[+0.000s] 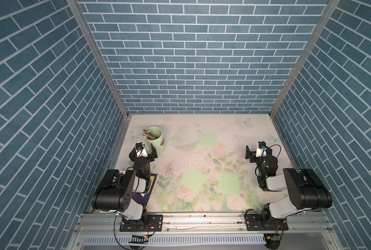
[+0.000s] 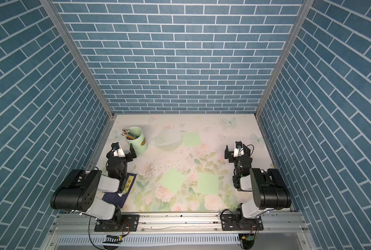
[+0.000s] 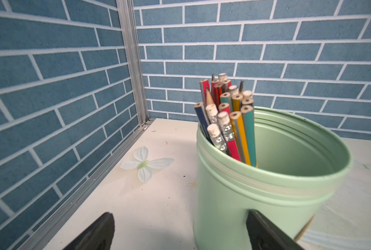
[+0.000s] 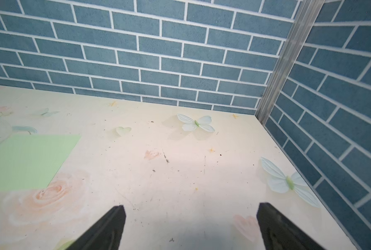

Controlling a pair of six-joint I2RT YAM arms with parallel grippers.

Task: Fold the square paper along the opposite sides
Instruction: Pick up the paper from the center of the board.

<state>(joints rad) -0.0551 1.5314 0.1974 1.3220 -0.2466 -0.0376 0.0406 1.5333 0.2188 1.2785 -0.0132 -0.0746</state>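
Three pale green square papers lie flat on the flowered table. In both top views one is far back at centre (image 1: pixel 208 139) (image 2: pixel 191 139) and two lie side by side near the front (image 1: pixel 193 180) (image 1: pixel 229 184) (image 2: pixel 172 180) (image 2: pixel 208 183). The right wrist view shows the back paper (image 4: pixel 28 162) off to one side. My left gripper (image 1: pixel 143 150) (image 2: pixel 121 151) (image 3: pixel 180 216) hangs open at the left, holding nothing. My right gripper (image 1: pixel 258 151) (image 2: pixel 237 151) (image 4: pixel 192 206) hangs open at the right over bare table. Neither touches a paper.
A green can (image 1: pixel 156 140) (image 2: pixel 137 140) (image 3: pixel 266 194) of pencils (image 3: pixel 227 121) stands right by my left gripper; one finger (image 3: pixel 264 229) overlaps its wall. A dark blue book (image 1: pixel 146 192) (image 2: pixel 120 192) lies under the left arm. Brick-patterned walls enclose three sides.
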